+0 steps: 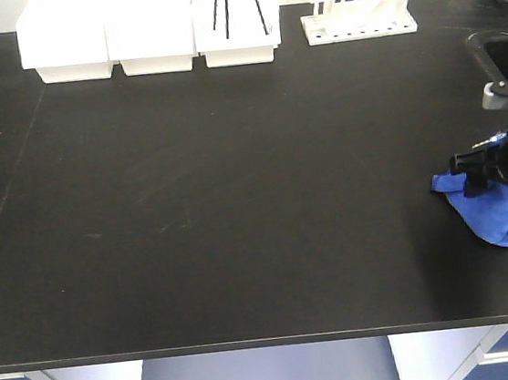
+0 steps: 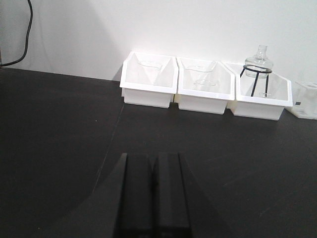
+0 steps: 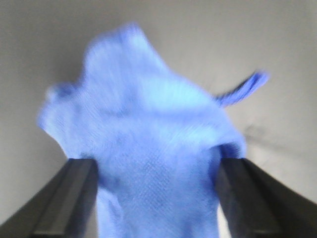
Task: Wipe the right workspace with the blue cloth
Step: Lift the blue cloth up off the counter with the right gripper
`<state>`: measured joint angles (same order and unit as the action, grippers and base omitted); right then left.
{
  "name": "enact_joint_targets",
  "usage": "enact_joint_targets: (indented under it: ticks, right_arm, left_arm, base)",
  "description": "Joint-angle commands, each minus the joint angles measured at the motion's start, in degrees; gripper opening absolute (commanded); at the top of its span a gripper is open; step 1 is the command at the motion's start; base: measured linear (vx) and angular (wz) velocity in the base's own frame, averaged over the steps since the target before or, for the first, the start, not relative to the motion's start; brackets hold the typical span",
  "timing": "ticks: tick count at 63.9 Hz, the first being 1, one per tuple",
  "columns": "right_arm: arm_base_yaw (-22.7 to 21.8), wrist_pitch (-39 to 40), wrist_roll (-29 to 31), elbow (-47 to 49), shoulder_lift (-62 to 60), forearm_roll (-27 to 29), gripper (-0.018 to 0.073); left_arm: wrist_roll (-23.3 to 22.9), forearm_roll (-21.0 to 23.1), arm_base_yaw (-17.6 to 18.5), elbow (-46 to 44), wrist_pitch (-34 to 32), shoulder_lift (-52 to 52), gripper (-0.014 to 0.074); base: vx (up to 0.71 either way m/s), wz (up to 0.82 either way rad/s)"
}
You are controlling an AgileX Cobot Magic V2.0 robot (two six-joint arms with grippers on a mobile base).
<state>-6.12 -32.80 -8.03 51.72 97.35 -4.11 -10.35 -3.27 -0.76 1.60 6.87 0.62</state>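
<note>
The blue cloth (image 1: 500, 212) lies bunched on the black bench top (image 1: 237, 201) near its right edge. My right gripper (image 1: 475, 174) is down at the cloth's left part. In the right wrist view the cloth (image 3: 153, 144) fills the wide gap between the two black fingers (image 3: 74, 193), which stand far apart on either side of it; my right gripper (image 3: 156, 198) is open around the cloth. My left gripper (image 2: 153, 193) shows only in its own wrist view, fingers pressed together and empty, above the bench.
Three white bins (image 1: 149, 37) stand in a row at the back, one holding a glass flask on a black stand (image 1: 235, 4). A white tube rack (image 1: 358, 18) stands to their right. A black sink rim (image 1: 504, 47) lies at the far right.
</note>
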Motion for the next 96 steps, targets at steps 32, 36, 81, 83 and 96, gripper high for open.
enact_joint_targets:
  ticks: [32,36,81,83,96]
  right_arm:
    - [-0.4,1.6,5.9,1.4,-15.4,-0.6,-0.0011]
    - [-0.4,1.6,6.4,0.5,-18.9,-0.2,-0.0008]
    - [-0.4,6.8,6.3,-13.8,-50.9,-0.4,-0.0008]
    - [-0.4,6.8,6.3,-13.8,-51.2,-0.4,-0.0008]
    - [-0.4,6.8,6.3,-13.8,-52.1,-0.4,-0.0008]
  left_arm:
    - [-0.5,0.4,0.3,1.9,-4.5,0.9,-0.0006]
    - [-0.5,0.4,0.3,1.9,-4.5,0.9,-0.0006]
    - [-0.5,0.4,0.3,1.7,-4.5,0.9,-0.0006]
    - [-0.5,0.4,0.3,1.7,-4.5,0.9,-0.0006]
    - [-0.5,0.4,0.3,1.7,-4.5,0.9,-0.0006]
  base:
    - [0.00,0.00]
    - [0.00,0.00]
    - [0.00,0.00]
    - [0.00,0.00]
    - [0.00,0.00]
